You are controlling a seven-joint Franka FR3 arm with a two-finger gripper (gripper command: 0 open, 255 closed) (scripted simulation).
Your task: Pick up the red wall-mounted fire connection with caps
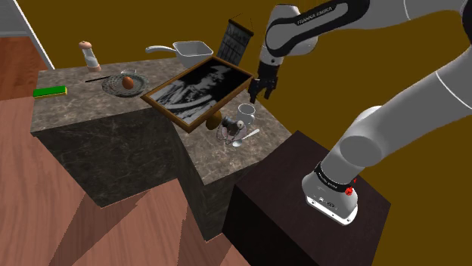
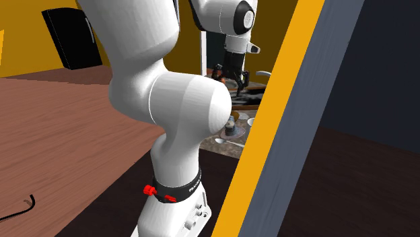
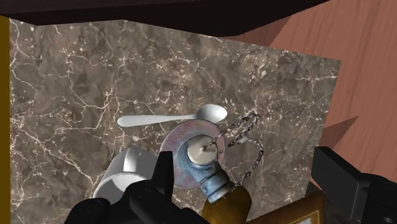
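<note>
The fire connection (image 3: 198,154) lies on the marble counter (image 3: 76,83). It is a round pinkish-red plate with a grey-blue capped outlet, a cream-white cap and thin chains. In the shoulder view the fire connection (image 1: 225,130) sits near the counter's front corner, between a framed picture and a white cup. My black gripper (image 1: 262,92) hangs open above the counter, a little behind the cup. In the wrist view the gripper (image 3: 251,191) is near the connection, with its fingers (image 3: 159,184) apart and touching nothing. The gripper (image 2: 232,77) also appears past the arm's elbow.
A white cup (image 3: 127,175) stands right beside the connection, and a white spoon (image 3: 172,119) lies just past it. A large framed picture (image 1: 198,89) lies tilted on the counter. Further back are a pan (image 1: 189,50), a plate (image 1: 113,85), a pepper mill (image 1: 89,56) and a dark rack (image 1: 236,38).
</note>
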